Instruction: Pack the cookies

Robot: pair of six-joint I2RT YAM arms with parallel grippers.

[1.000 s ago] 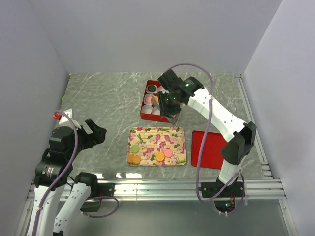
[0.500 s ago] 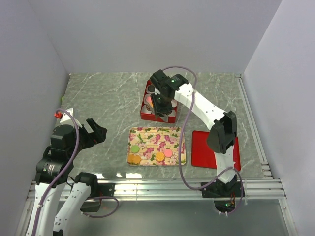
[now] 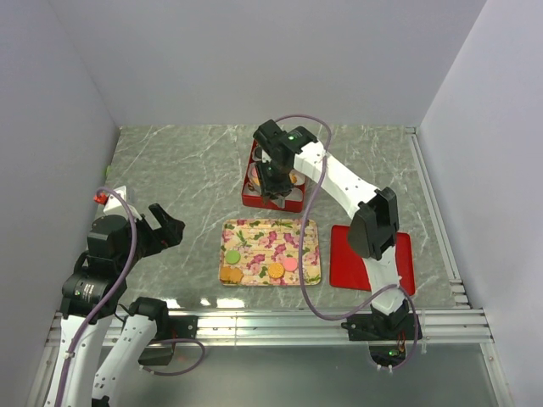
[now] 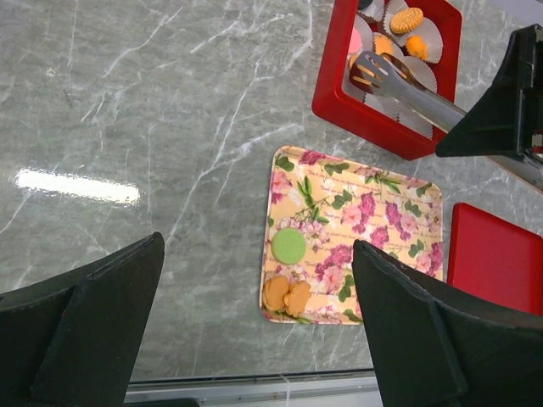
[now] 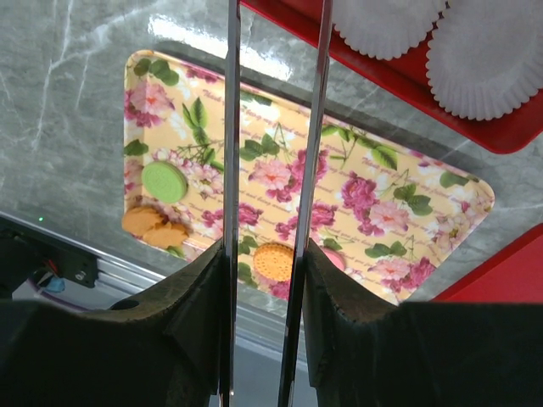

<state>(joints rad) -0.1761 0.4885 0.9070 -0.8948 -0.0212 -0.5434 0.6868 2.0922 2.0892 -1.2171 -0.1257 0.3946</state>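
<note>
Right arm extended over box (image 3: 248,200); right gripper (image 5: 265,254) clamps tongs (image 5: 231,127). Left gripper (image 4: 259,246) raised, fingers spread wide. Only left wrist view shows tong tips by the cups (image 4: 434,41).

2 end effectors: left end effector (image 4: 256,246) and right end effector (image 3: 273,176). 1 pair of tongs (image 4: 407,85) is in the right one. Nearer than it is 1 floral tray (image 4: 373,212) with 1 green cookie (image 5: 164,181), 2 golden-brown cookies (image 5: 140,220), 1 orange cookie (image 5: 271,260) and 1 pink cookie (image 3: 290,264). Below it is 1 red box (image 4: 356,114) holding at least 3 more cookies (image 4: 406,19); its paper cups (image 5: 488,59) cannot be counted. 1 red lid (image 4: 496,254).
</note>
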